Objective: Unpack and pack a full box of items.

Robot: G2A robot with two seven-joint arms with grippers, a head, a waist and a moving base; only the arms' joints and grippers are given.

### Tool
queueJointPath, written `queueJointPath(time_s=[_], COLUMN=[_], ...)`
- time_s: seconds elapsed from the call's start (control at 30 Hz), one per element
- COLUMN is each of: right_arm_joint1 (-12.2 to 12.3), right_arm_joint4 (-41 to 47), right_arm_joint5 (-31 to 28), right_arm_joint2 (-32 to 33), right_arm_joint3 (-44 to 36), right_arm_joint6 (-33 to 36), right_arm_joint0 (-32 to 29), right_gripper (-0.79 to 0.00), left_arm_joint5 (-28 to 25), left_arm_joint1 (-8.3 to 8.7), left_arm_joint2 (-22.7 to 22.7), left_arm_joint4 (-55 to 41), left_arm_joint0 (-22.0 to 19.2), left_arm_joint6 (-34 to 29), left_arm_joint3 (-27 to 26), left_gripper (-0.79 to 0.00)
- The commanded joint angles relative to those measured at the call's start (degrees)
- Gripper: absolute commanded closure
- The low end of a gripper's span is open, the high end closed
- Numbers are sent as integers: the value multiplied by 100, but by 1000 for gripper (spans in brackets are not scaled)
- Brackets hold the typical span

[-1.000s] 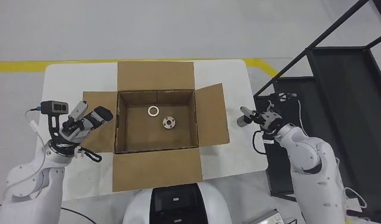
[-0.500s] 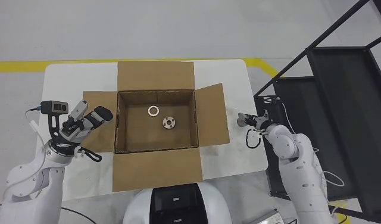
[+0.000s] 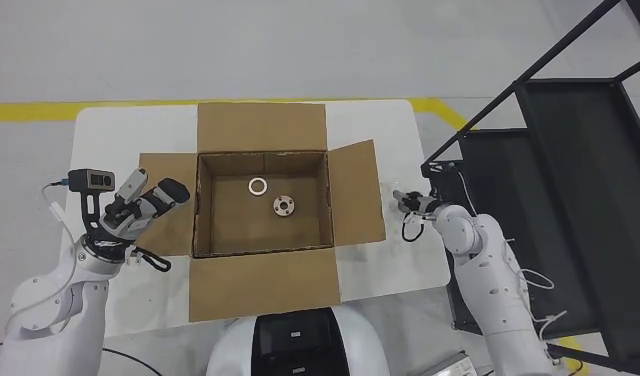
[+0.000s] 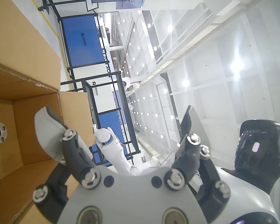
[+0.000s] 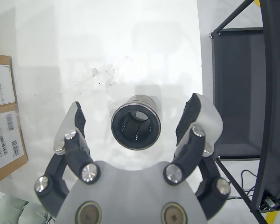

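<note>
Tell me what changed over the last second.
The right end effector shifted toward the box and, open, now straddles the metal cylinder on the table without touching it. The left end effector, ring and flange stayed put.

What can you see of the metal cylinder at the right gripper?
The metal cylinder is short and hollow: silvery outer wall, dark end ring, dark bore with rows of tiny shiny dots. It seems to stand on end on the white table, between the open fingers of the right gripper, which touch neither side.
</note>
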Motion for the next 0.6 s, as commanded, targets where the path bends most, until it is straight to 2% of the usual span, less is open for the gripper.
queueJointPath(time_s=[0.0, 0.4, 0.57], right_arm_joint1=[2, 31, 56], right_arm_joint4=[-20, -392, -443], right_arm_joint5=[21, 386, 354], right_arm_joint2=[-31, -222, -212], right_arm_joint3=[29, -96, -613], right_arm_joint6=[-12, 230, 342], right_arm_joint0=[16, -10, -222], right_gripper=[0, 0, 0], left_arm_joint5=[0, 0, 0], left_arm_joint1=[0, 0, 0], left_arm_joint2=[0, 0, 0], left_arm_joint4=[0, 0, 0], left_arm_joint0=[0, 0, 0], left_arm_joint6=[0, 0, 0], left_arm_joint3=[0, 0, 0], left_gripper=[-785, -785, -785])
